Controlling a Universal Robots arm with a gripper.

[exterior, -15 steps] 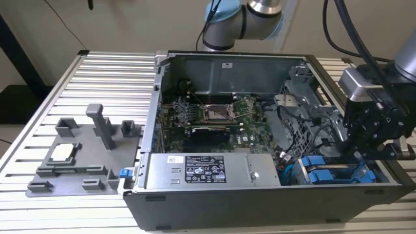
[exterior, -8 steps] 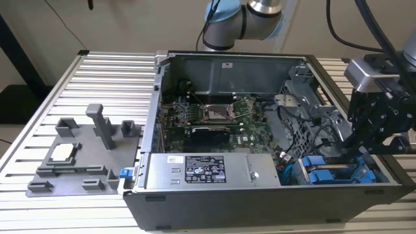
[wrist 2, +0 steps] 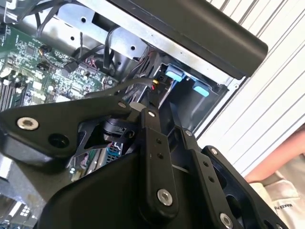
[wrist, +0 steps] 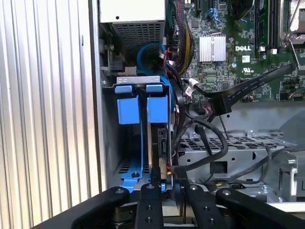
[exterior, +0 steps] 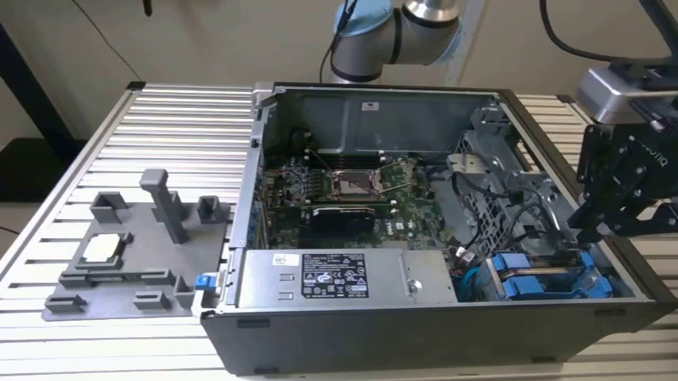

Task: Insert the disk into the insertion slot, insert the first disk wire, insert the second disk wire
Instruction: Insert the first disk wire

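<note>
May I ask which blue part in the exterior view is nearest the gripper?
The blue disk carrier by the gripper, not the small blue tab across the case.

A ribbed aluminium table (exterior: 159, 135) of pale slats spans the scene under soft, even light; behind it stands a plain beige wall (exterior: 212, 40), with a dark slanting post (exterior: 30, 79) at the exterior view's left

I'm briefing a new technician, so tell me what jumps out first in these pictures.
The open black computer case dominates the ribbed table, its green motherboard exposed. At the case's corner on the exterior view's right, the disk stands out with its bright blue carrier in the insertion slot, and the gripper hangs just above it. A grey fixture tray lies on the exterior view's left.
</note>
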